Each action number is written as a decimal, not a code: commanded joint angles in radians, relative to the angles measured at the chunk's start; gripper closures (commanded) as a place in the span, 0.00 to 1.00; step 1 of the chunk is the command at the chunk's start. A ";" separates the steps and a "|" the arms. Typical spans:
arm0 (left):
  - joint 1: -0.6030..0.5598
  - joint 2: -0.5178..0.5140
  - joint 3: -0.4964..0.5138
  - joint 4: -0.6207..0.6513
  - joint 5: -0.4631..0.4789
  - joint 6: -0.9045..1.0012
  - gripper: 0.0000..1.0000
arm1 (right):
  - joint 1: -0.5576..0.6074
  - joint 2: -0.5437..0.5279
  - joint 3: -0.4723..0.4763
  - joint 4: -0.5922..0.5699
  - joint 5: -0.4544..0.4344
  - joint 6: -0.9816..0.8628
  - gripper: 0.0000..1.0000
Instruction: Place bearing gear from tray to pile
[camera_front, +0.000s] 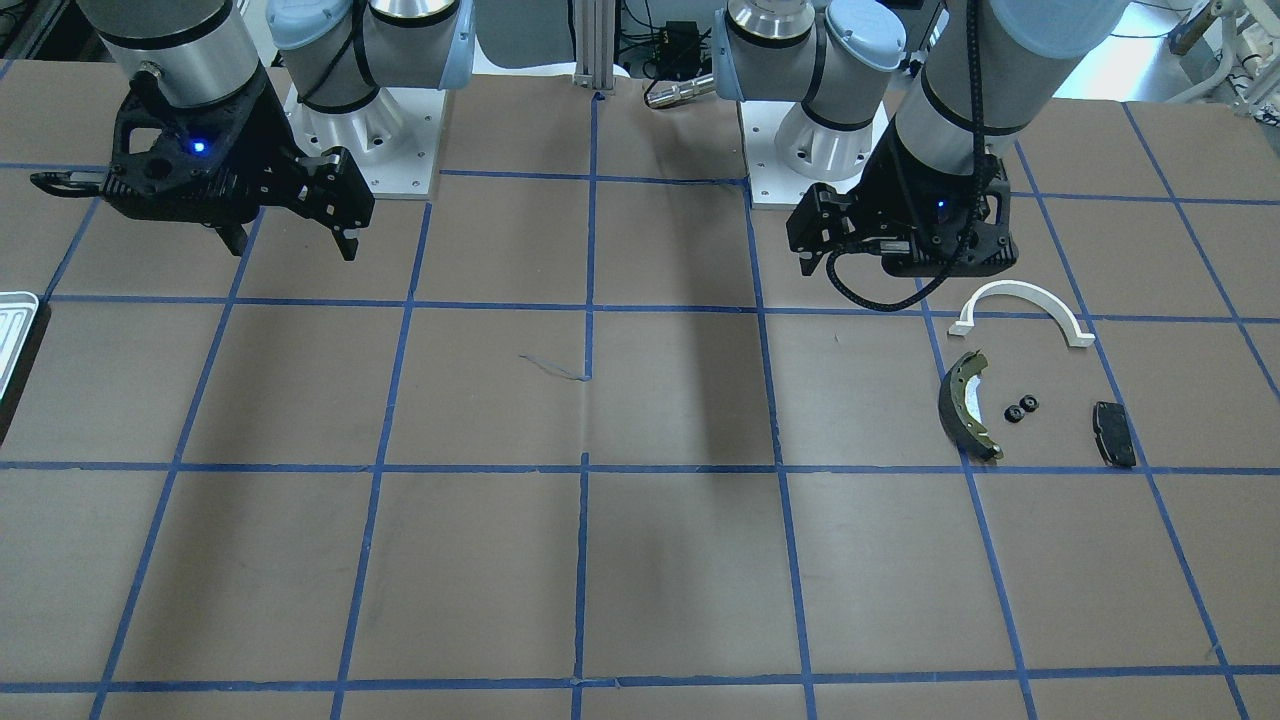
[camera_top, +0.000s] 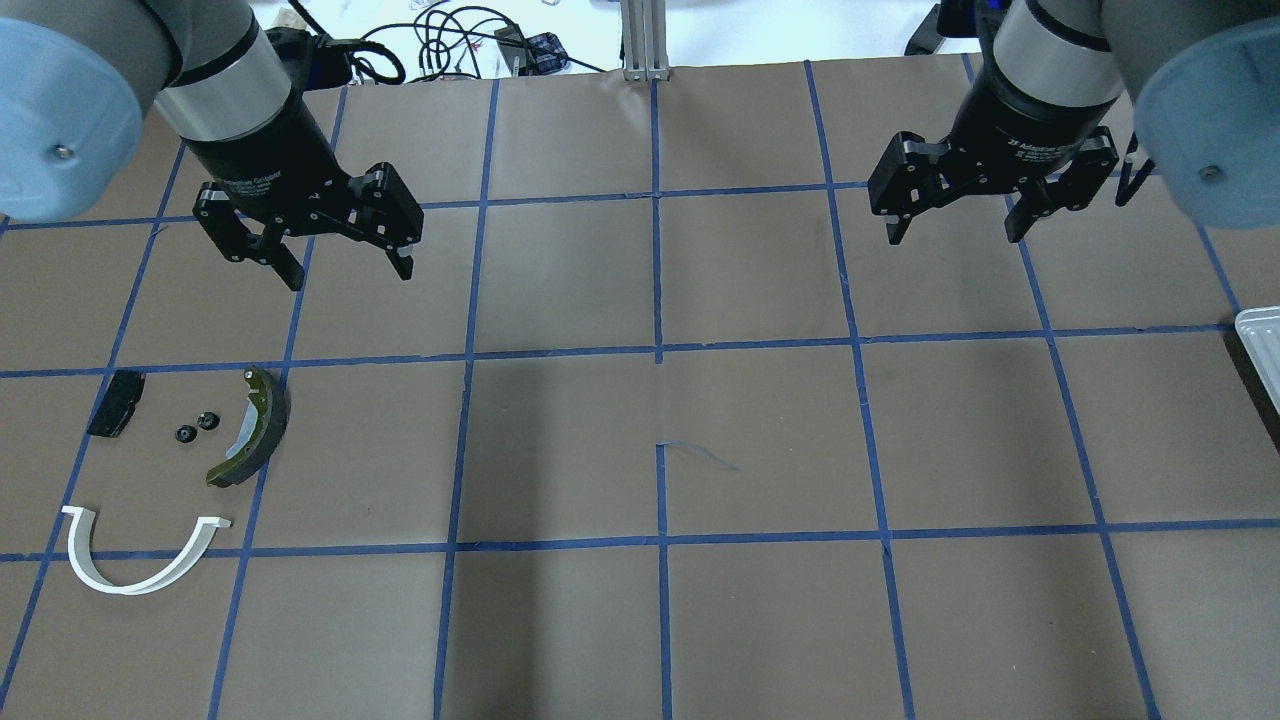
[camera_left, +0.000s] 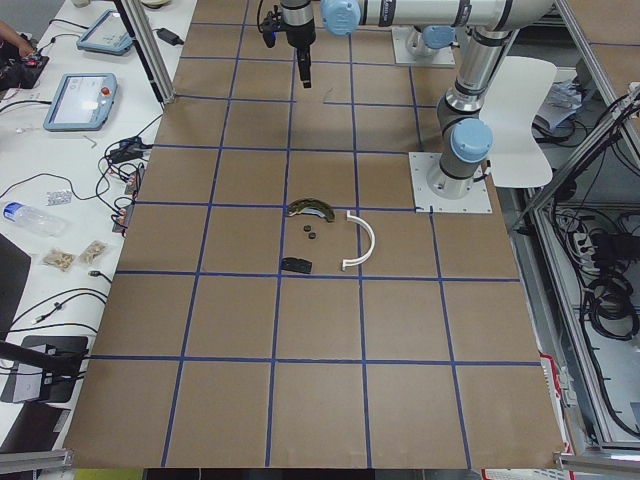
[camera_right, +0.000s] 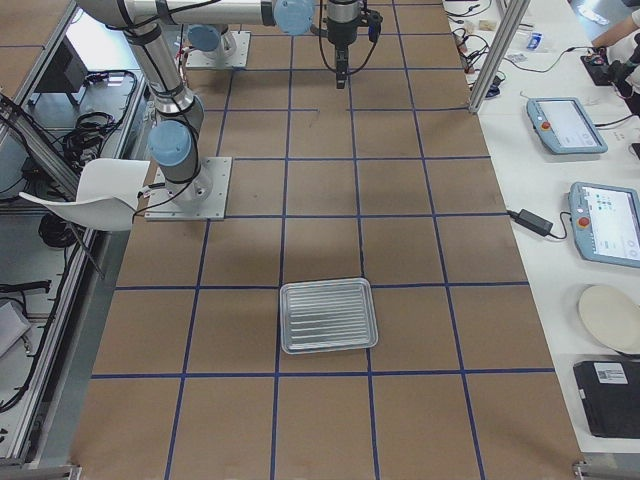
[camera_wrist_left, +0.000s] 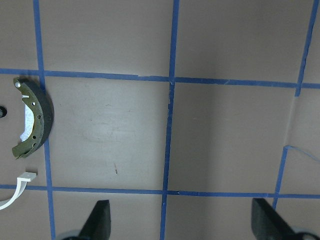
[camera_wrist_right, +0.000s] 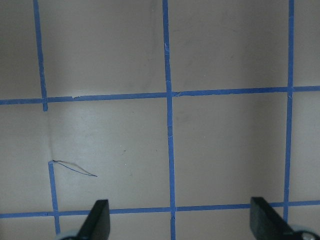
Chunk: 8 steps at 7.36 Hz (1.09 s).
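- the tray (camera_right: 329, 316) looks bare; nothing shows on its ribs.
- two small black gears (camera_top: 197, 427) lie on the counter (camera_top: 760, 440) in the pile, between the brake shoe (camera_top: 252, 428) and the black pad (camera_top: 115, 403).
- left fingers (camera_top: 290, 270) and right fingers (camera_top: 893, 225) are spread apart and hold nothing.
- by my reading the placing is done, with nothing left to move.

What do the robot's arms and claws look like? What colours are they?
The left arm and right arm are silvery-grey tubes with pale blue round caps at the joints. The left gripper and right gripper are black, each with two chunky fingers and white lettering. A blue light glows on each wrist. A black ribbed cable loops beside the left wrist.
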 joint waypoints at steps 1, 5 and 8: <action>-0.004 0.031 -0.041 0.002 0.006 0.002 0.00 | -0.001 -0.001 0.000 0.002 0.000 0.000 0.00; 0.003 0.030 -0.046 0.024 0.028 0.003 0.00 | 0.001 -0.002 0.000 0.000 0.000 -0.001 0.00; 0.003 0.028 -0.047 0.026 0.026 0.003 0.00 | -0.001 0.000 0.002 -0.006 0.003 -0.006 0.00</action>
